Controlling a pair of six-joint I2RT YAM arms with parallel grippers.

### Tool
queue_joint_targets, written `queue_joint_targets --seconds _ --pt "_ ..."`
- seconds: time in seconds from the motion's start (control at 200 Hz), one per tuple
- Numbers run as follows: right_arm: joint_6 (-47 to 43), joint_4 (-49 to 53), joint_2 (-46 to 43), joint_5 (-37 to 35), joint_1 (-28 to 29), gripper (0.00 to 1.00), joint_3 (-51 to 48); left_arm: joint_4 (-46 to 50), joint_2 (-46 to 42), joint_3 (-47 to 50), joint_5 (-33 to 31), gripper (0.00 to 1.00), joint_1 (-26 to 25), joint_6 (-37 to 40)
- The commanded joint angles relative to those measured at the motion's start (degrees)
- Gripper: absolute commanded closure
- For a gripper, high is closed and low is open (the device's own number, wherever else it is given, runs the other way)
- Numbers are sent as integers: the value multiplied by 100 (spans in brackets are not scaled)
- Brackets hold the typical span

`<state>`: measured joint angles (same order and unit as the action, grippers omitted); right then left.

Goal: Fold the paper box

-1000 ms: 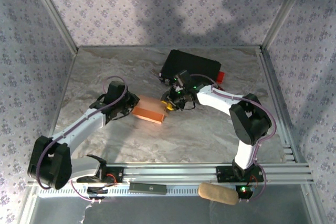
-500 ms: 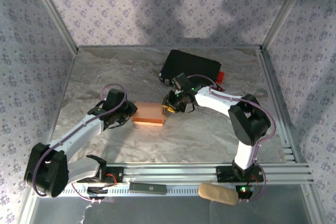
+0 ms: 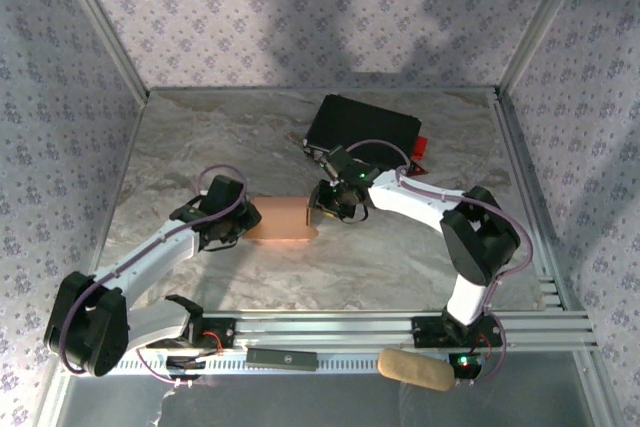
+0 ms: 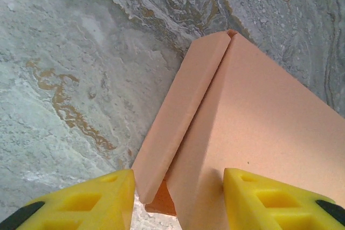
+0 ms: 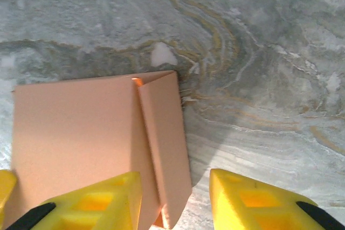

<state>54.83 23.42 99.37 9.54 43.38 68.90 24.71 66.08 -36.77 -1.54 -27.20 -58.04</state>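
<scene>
Well, the box (image 3: 283, 219) lies on the counter (image 3: 200, 137) about midway across, near the black case (image 3: 362, 127) but not touching it, with an arm at each end. The left end effector (image 3: 243, 219) is spread wide, with the box's left end between its yellow fingers (image 4: 110, 197). Its wrist view shows the left flap (image 4: 180, 117) angled against the big panel, with a darker opening under it. The right end effector (image 3: 322, 209) is spread too, straddling the right flap (image 5: 161, 149), which also looks only half tucked. I'd say the body is formed and the step in hand is closing the ends. To do it well, one arm should steady the box while the other works, or so light a thing will likely slide on the smooth stone. Each flap wants a square push along its crease, low and slow, so the thin card bends at the fold rather than buckling. Squeezing the walls hard could collapse the box.
</scene>
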Motion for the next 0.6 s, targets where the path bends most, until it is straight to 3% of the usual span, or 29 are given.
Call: queue_joint_targets --seconds 0.0,0.24,0.395,0.51,0.55,0.595 --pt "-250 -20 -389 -447 208 58 -213 233 61 3 -234 54 -107 231" --pt "-273 -149 -330 -483 613 56 -230 427 59 5 -437 47 -204 286" --pt "-249 -184 -367 -551 611 56 -304 598 -727 43 -500 38 -308 -17" --pt "-144 -297 -596 -473 624 53 -479 307 -1330 380 -134 34 -315 -514" --pt "-23 -393 -733 -458 667 51 -643 107 -1490 548 13 24 -316 -665" --pt "178 -579 -906 -479 715 50 -902 34 -1596 652 68 23 -318 -770"
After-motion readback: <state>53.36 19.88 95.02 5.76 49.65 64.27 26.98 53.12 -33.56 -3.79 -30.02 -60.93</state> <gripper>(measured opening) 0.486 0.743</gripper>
